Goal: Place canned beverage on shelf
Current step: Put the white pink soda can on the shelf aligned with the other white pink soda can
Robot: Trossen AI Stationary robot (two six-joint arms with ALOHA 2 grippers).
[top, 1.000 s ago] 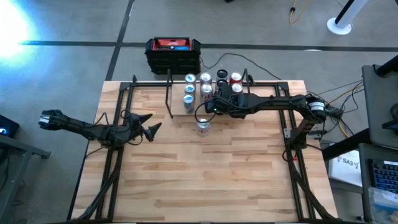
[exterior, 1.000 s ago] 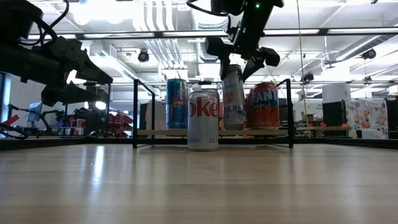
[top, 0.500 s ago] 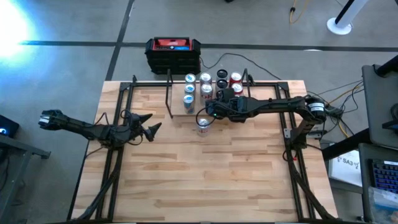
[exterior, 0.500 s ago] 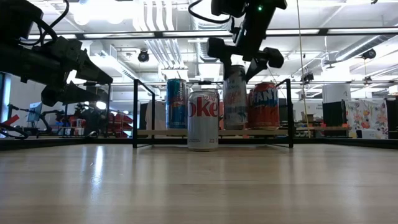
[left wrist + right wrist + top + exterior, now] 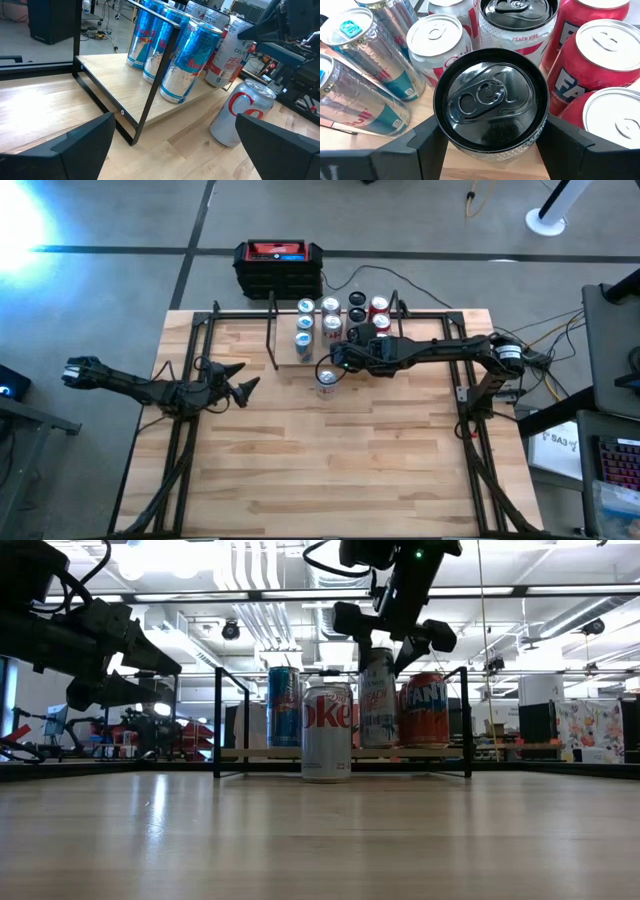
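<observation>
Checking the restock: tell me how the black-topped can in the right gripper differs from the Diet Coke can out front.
The black-topped can has a dark lid; the Diet Coke can has a silver one. The black-topped can is clamped between the right gripper fingers over the shelf; the Diet Coke can stands free on the table, in front of the shelf. Both stand upright, unopened.
</observation>
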